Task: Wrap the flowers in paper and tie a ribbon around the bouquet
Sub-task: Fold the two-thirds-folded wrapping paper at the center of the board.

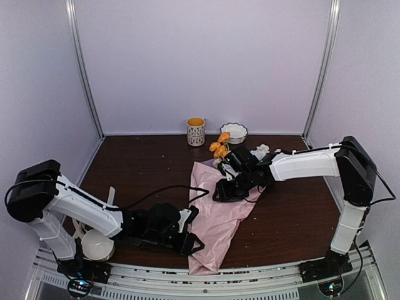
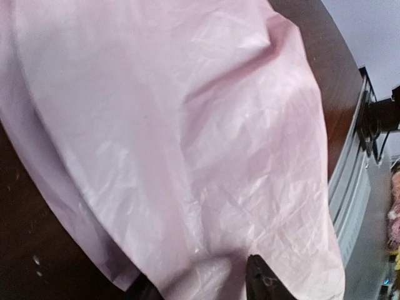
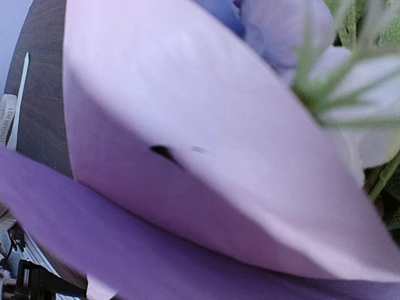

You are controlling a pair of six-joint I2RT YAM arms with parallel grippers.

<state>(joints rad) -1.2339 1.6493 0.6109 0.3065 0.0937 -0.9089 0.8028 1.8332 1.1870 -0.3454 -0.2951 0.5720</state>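
The crinkly pink paper (image 1: 215, 212) lies lengthwise down the middle of the table and fills the left wrist view (image 2: 187, 137). The flowers (image 1: 220, 147) stick out at its far end, orange and white blooms showing; pale blooms and green stems appear in the right wrist view (image 3: 325, 75). My left gripper (image 1: 192, 241) sits at the paper's near left edge, its dark fingertips (image 2: 264, 284) spread apart with a fold of paper bulging between them. My right gripper (image 1: 226, 189) rests on the paper's upper part, its fingers hidden behind pink and lilac paper (image 3: 187, 156). A pale strip that may be the ribbon (image 1: 111, 196) stands at the left.
A yellow-rimmed mug (image 1: 195, 131) and a scalloped white bowl (image 1: 234, 132) stand at the back wall. A round white bowl (image 1: 97, 245) sits by the left arm's base. A metal rail (image 1: 206, 281) runs along the table's near edge.
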